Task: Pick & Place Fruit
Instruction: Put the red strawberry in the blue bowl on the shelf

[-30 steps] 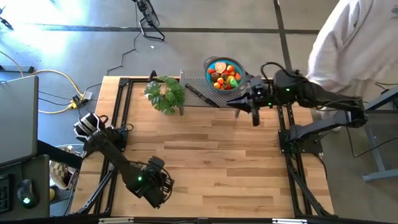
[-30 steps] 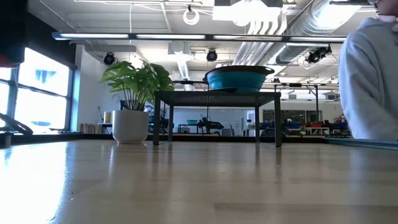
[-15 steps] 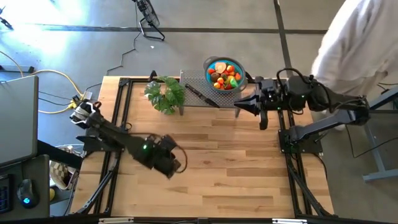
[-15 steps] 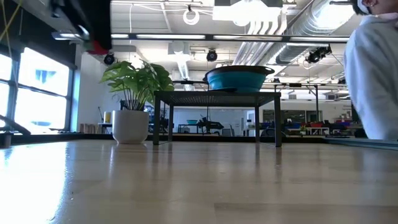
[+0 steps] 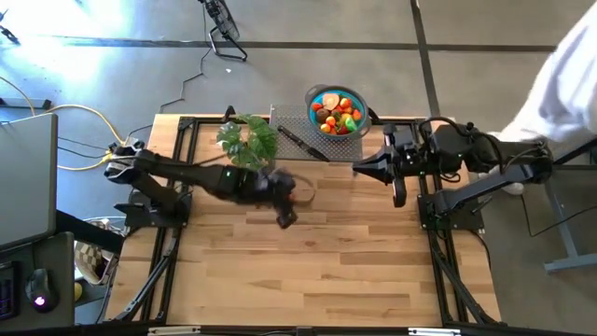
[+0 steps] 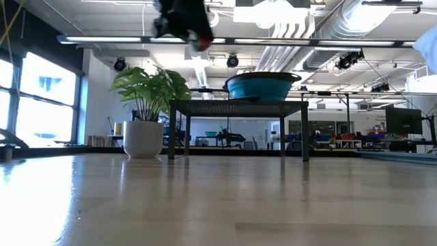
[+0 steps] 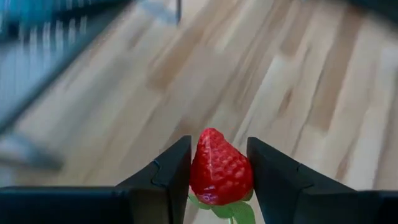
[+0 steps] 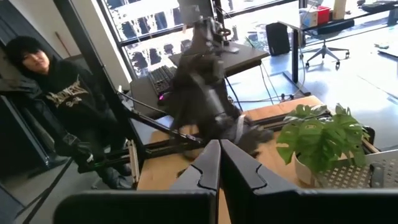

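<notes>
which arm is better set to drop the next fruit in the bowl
Left. Its pincer already grips a strawberry above the table near the plant, heading toward the blue bowl. The right pincer is shut and empty beside the rack.

Daylight is glaring in through the windows [image 6: 41, 102] and washing the floor beside the table [image 5: 336, 271], while motion is blurring the left arm [image 8: 208, 106].

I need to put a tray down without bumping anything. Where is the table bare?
The wooden table is bare across its whole near half, between the two side frames. The far edge is crowded: potted plant, mesh rack carrying the blue bowl.
</notes>
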`<action>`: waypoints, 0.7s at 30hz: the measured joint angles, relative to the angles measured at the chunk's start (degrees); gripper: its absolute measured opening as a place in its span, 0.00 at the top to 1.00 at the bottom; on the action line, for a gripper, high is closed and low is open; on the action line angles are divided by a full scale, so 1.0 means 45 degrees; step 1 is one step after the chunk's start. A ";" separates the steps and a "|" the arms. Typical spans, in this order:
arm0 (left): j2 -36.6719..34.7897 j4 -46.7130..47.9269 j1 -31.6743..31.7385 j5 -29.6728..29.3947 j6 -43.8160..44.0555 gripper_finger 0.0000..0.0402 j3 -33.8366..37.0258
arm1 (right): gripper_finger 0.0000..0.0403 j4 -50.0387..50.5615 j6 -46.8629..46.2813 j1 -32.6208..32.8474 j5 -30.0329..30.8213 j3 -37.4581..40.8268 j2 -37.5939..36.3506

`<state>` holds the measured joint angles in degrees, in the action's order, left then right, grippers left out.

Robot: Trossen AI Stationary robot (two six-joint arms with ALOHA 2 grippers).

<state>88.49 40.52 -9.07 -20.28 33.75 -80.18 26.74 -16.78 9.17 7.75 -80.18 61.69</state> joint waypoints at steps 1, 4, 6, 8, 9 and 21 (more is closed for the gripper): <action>0.0000 -0.0590 0.0291 0.0269 -0.0512 0.65 0.0000 | 0.99 0.0024 0.0051 0.0050 0.0014 0.0000 0.0000; 0.0000 -0.2125 0.1152 0.0873 -0.1577 0.65 -0.0005 | 0.99 0.0547 0.0418 -0.0057 0.0127 0.0000 -0.0149; 0.0010 -0.3028 0.1744 0.1191 -0.2098 0.65 0.0000 | 0.99 0.0970 0.0741 -0.0143 0.0298 0.0000 -0.0253; 0.0010 -0.3932 0.2335 0.1632 -0.2737 0.65 0.0000 | 0.99 0.1465 0.0902 -0.0261 0.0472 0.0000 -0.0515; 0.0010 -0.4381 0.2651 0.1854 -0.3029 0.65 0.0000 | 0.99 0.1616 0.1024 -0.0348 0.0633 0.0000 -0.0606; 0.0338 -0.8213 0.5754 0.3678 -0.3787 0.65 -0.0024 | 0.99 0.2044 0.1464 -0.1080 0.1714 0.0000 -0.1199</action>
<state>90.01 3.57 16.82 -3.73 16.71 -80.29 35.94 -10.19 4.32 15.46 -80.18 56.29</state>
